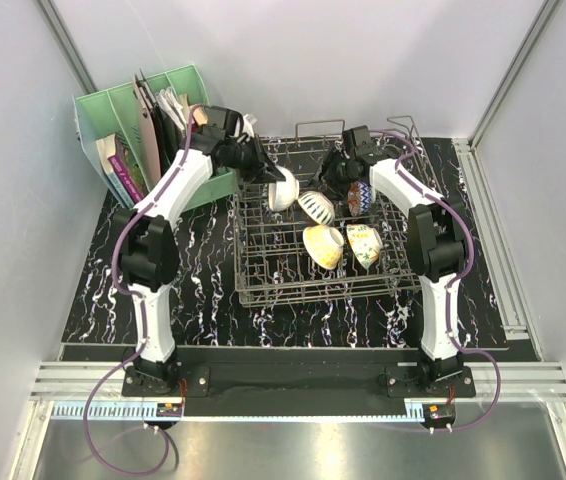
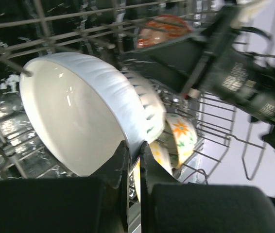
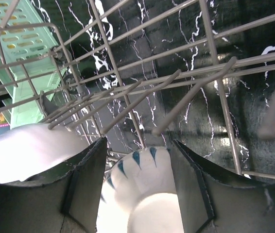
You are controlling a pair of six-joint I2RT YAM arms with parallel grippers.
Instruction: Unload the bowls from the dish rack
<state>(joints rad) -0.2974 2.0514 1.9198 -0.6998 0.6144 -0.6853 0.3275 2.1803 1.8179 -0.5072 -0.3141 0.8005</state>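
- Left gripper (image 2: pixel 133 149): fingers pinched together on the rim of the cream-white bowl (image 2: pixel 74 116), which is tilted on edge at the rear left of the dish rack (image 1: pixel 255 280).
- Right gripper (image 3: pixel 140 177): fingers apart, one on each side of the foot of the striped bowl (contact not clear, so I cannot tell whether they grip it).
- Also in the rack: blue-and-white bowl right of the striped one, with the tan-yellow bowl (image 1: pixel 323 245) and floral bowl (image 1: pixel 363 245) nearer the front.
- Green file holder (image 1: pixel 103 110) stands left of the rack.
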